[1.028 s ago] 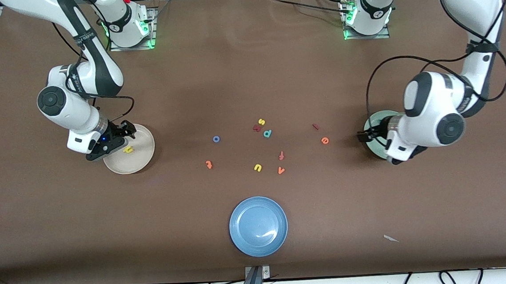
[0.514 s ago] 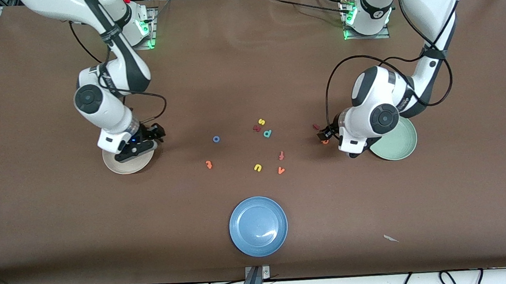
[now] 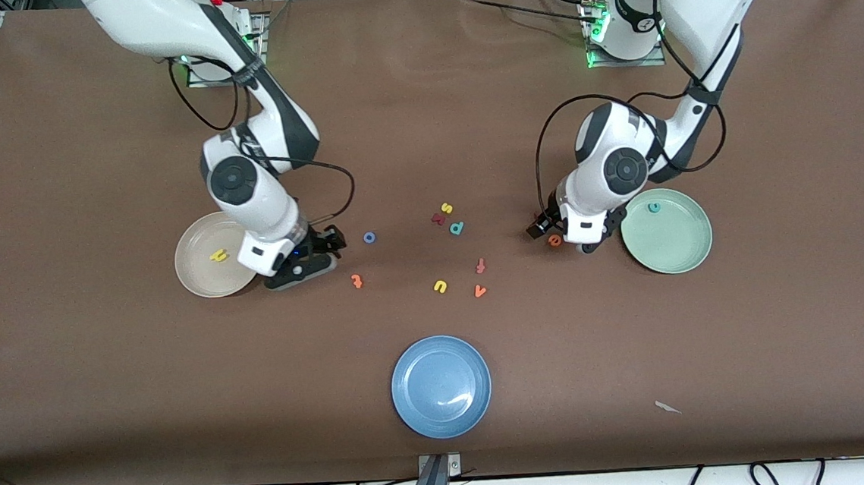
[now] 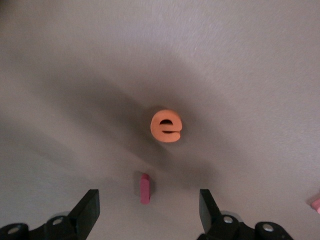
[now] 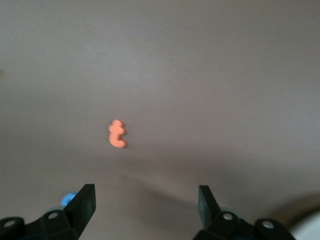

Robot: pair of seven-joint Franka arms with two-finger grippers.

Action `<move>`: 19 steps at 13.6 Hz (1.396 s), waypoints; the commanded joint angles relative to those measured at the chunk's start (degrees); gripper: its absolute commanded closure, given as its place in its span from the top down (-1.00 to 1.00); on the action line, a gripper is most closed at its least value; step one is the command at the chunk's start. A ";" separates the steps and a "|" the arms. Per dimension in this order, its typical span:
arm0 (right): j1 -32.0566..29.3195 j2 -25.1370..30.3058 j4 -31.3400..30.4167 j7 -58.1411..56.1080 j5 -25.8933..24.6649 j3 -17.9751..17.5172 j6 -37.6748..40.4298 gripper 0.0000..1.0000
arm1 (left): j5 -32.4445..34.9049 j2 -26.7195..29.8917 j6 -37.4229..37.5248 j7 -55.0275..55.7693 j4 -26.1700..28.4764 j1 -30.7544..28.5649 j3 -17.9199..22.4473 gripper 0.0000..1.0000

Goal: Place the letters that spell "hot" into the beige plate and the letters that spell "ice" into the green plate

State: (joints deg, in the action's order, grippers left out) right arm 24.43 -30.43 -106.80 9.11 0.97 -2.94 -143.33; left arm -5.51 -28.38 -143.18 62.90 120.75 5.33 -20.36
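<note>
The beige plate (image 3: 199, 278) holds the yellow h (image 3: 218, 255). My right gripper (image 3: 331, 242) (image 5: 146, 197) hangs open between that plate and the blue o (image 3: 369, 237), with nothing between its fingers. The orange t (image 3: 356, 281) (image 5: 116, 134) lies nearer the front camera. The green plate (image 3: 676, 248) holds the teal c (image 3: 655, 208). Beside it, toward the table's middle, my left gripper (image 3: 539, 227) (image 4: 149, 200) is open low over the dark red i (image 4: 145, 188), which lies between its fingers untouched. The orange e (image 3: 554, 240) (image 4: 166, 126) lies just past the i.
Spare letters lie mid-table: a yellow s (image 3: 445, 208), a dark red letter (image 3: 439, 218), a teal p (image 3: 457, 228), a redder t (image 3: 481, 266), a yellow u (image 3: 440, 286), an orange v (image 3: 479, 291). A blue plate (image 3: 440, 386) and a white scrap (image 3: 668, 407) lie nearer the front camera.
Both arms have swung from over their plates toward the table's middle. The h in the beige plate and the c in the green plate are uncovered.
</note>
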 commanded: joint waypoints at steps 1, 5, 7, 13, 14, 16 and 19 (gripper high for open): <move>2.81 -6.04 7.91 3.80 -0.45 0.92 1.03 0.83 | -0.99 1.67 -2.63 2.92 2.83 1.34 0.23 0.74; 3.34 -9.29 9.67 4.16 -0.71 1.01 0.07 0.77 | -0.55 -0.01 -2.80 3.63 2.74 1.61 0.32 0.35; 4.22 -10.79 10.55 3.90 -0.80 2.23 -1.34 0.75 | -0.64 -0.27 -2.80 3.72 2.22 1.61 0.41 0.33; 5.37 -13.07 11.61 4.16 -0.89 2.68 -2.48 0.59 | -0.55 -2.29 -5.18 3.90 1.86 1.61 0.85 0.23; 5.63 -13.51 11.53 4.25 -0.80 2.68 -3.88 0.53 | -0.55 -2.29 -5.26 3.90 1.86 1.61 0.85 0.18; 6.07 -13.87 11.35 4.17 -0.80 2.85 -4.86 0.29 | 0.15 -2.29 -5.18 3.81 1.86 1.61 0.85 -0.17; 6.07 -13.78 11.35 3.73 -0.80 3.12 -4.86 -0.25 | 1.91 -2.38 -5.18 3.81 1.86 1.61 0.94 -0.70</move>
State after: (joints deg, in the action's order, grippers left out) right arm 29.69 -43.05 -96.76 12.10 0.93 -0.59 -147.75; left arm -5.26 -29.64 -147.48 66.39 122.47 6.45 -20.14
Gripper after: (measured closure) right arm 0.445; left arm 0.696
